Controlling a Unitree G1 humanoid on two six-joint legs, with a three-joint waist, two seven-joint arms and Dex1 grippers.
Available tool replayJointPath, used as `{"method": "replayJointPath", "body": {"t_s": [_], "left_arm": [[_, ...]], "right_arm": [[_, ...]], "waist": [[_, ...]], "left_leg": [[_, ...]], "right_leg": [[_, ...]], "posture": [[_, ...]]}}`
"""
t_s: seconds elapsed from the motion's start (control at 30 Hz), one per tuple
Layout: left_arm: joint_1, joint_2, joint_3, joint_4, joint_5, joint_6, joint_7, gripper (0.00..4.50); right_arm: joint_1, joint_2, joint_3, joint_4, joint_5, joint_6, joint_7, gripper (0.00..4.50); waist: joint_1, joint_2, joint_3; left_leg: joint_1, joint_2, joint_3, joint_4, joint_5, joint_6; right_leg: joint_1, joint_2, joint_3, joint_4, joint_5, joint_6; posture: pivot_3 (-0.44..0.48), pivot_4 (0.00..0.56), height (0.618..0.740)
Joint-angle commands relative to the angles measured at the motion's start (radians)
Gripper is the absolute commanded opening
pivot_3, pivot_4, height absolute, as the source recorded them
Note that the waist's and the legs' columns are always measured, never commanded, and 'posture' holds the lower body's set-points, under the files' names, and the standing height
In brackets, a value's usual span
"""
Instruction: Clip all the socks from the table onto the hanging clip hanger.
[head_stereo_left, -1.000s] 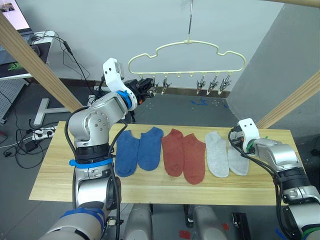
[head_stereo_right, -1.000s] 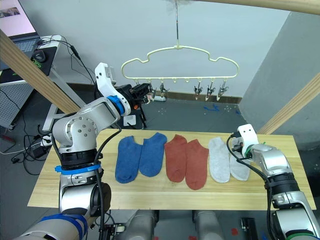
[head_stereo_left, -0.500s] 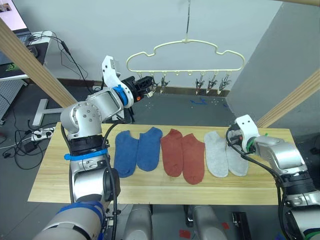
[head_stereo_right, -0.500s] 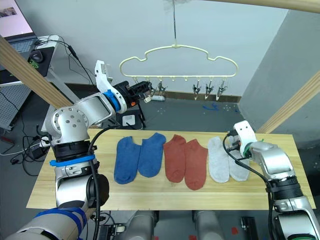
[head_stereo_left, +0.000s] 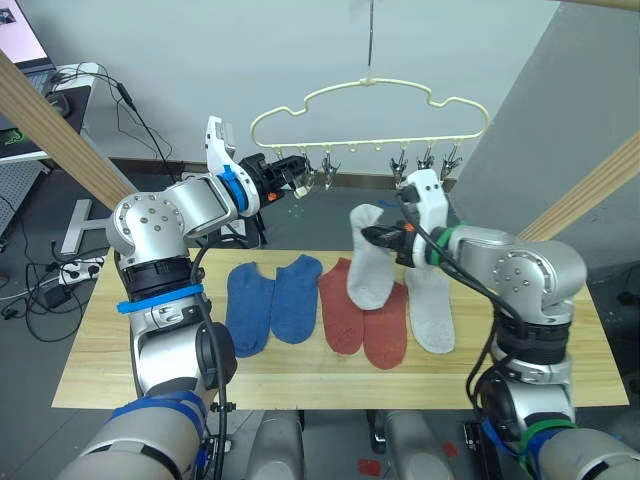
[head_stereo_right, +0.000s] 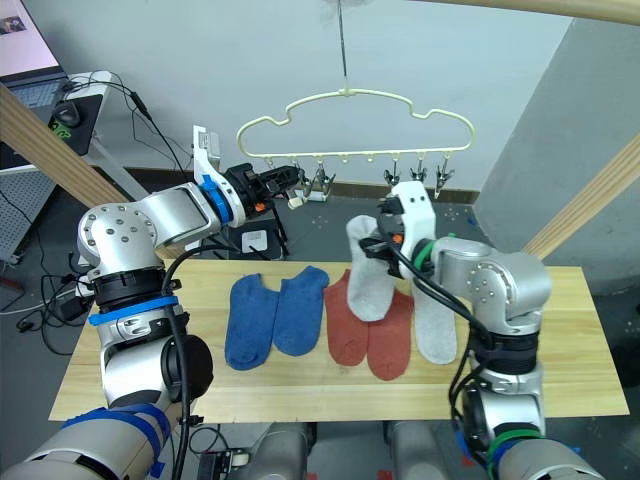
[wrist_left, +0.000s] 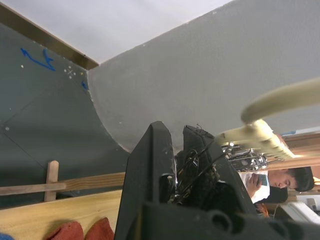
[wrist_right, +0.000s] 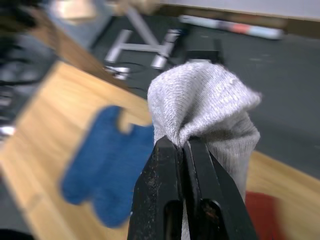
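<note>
Our right claw (head_stereo_left: 372, 236) is pinched tight on one light grey sock (head_stereo_left: 368, 268), and we hold it in the air above the worktop (head_stereo_left: 90, 345), in front of the rust-red pair. The sock hangs down from the grip, bunched at the top where the right wrist view shows the two black fingers (wrist_right: 165, 172) closed together on a fold of knit. Its lower end dangles over the rust-red socks (head_stereo_left: 364, 315).

The other grey sock (head_stereo_left: 431, 300) lies flat on the worktop just right of the rust-red pair. The two blue socks (head_stereo_left: 270, 300) lie side by side to the left of them, all in one row.

Our left claw (head_stereo_left: 297, 178) is raised up at the left end of the clip hanger (head_stereo_left: 370, 100), at the first of the metal clips (head_stereo_left: 327, 172). Its fingers appear closed around that clip, though we cannot tell exactly how firmly. The hanger hangs from its hook above the far edge of the worktop, with no sock clipped on it yet.
</note>
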Motion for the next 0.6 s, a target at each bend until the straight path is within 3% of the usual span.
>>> {"method": "replayJointPath", "body": {"t_s": [0.03, 0.23, 0.6], "left_arm": [[-0.017, 0.009, 0.038, 0.002, -0.029, 0.015, 0.018, 0.31], [-0.019, 0.004, 0.048, 0.006, -0.05, 0.025, 0.039, 0.31], [-0.023, 0.003, 0.047, 0.005, -0.064, 0.016, 0.055, 0.31]], "right_arm": [[-0.051, 0.088, -0.055, 0.009, 0.041, -0.012, -0.028, 0.03], [-0.12, 0.227, -0.104, 0.063, 0.072, -0.008, -0.075, 0.03], [-0.107, 0.272, -0.075, 0.082, 0.099, 0.003, -0.096, 0.03]], "waist": [[0.0, 0.0, 0.0], [0.0, 0.0, 0.0], [0.0, 0.0, 0.0]], "left_leg": [[0.0, 0.0, 0.0, 0.0, 0.0, 0.0], [0.0, 0.0, 0.0, -0.001, 0.0, 0.0], [0.0, 0.001, 0.001, -0.003, 0.0, 0.0]], "right_leg": [[0.0, 0.0, 0.0, 0.0, 0.0, 0.0], [-0.001, 0.0, 0.0, 0.001, 0.0, 0.0], [-0.002, 0.0, 0.0, 0.001, 0.0, 0.0]], "posture": [[0.056, 0.311, 0.74], [0.064, 0.312, 0.74], [0.079, 0.311, 0.74]]}}
